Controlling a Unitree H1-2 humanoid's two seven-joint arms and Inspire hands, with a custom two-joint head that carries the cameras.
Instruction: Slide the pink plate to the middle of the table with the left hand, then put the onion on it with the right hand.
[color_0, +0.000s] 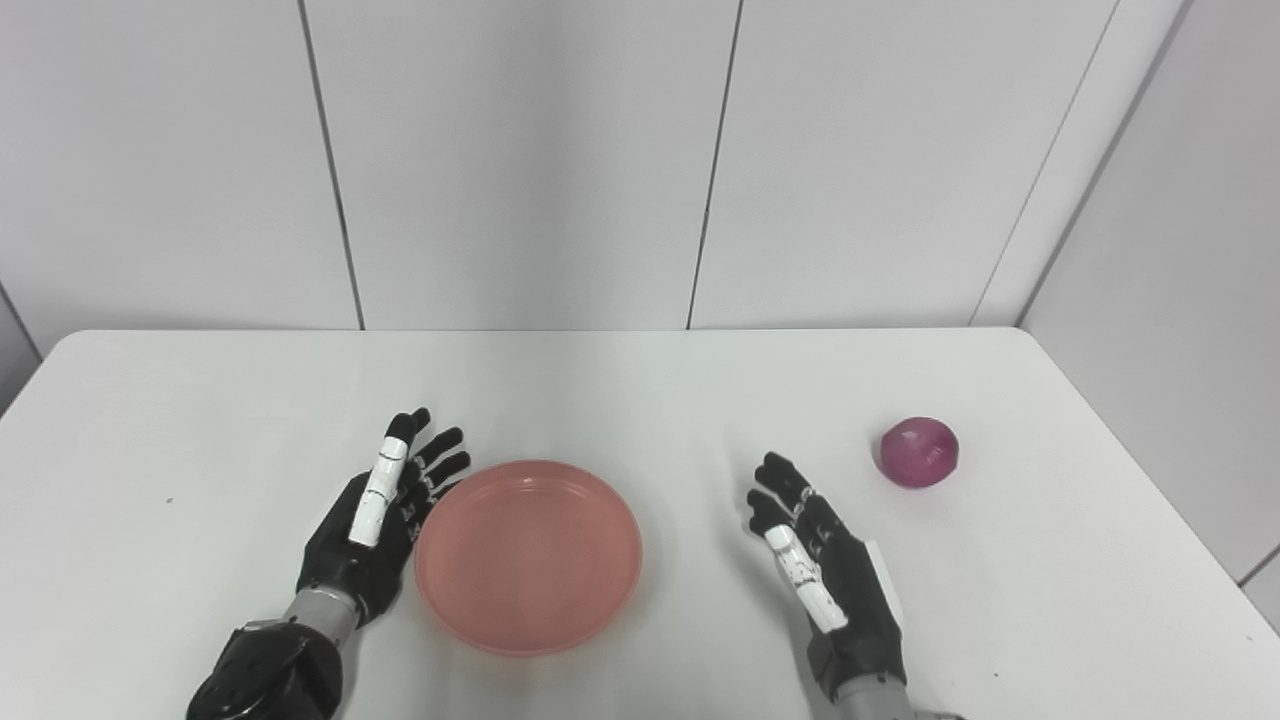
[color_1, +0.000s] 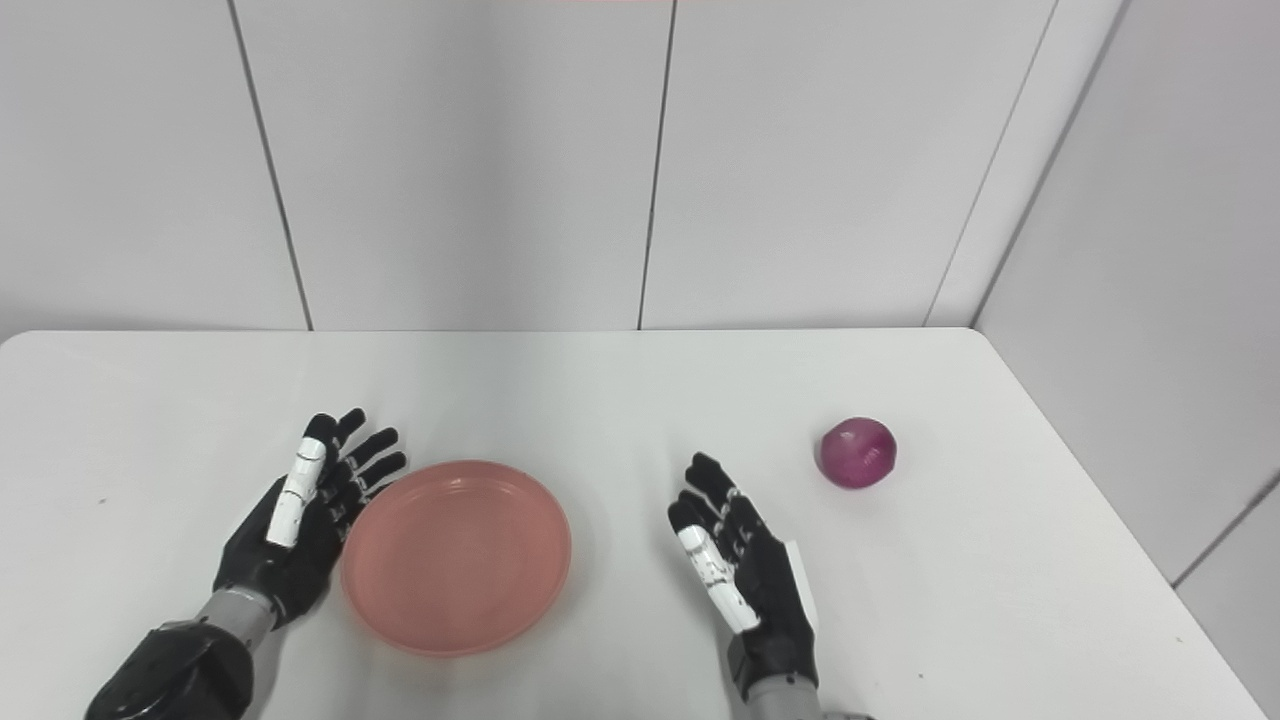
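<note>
Two open hands over the white surface (color_0: 640, 390) in the left eye view, left hand (color_0: 375, 520) beside the pink plate (color_0: 529, 555), fingers spread, holding nothing; in the right eye view, right hand (color_1: 745, 565) likewise spread and unladen, onion (color_1: 856, 453) far right of it, apart.

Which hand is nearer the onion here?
The right hand. It is open over the table, below and to the left of the onion, with clear table between them. The left hand is far off, beyond the pink plate, against its left rim.
</note>
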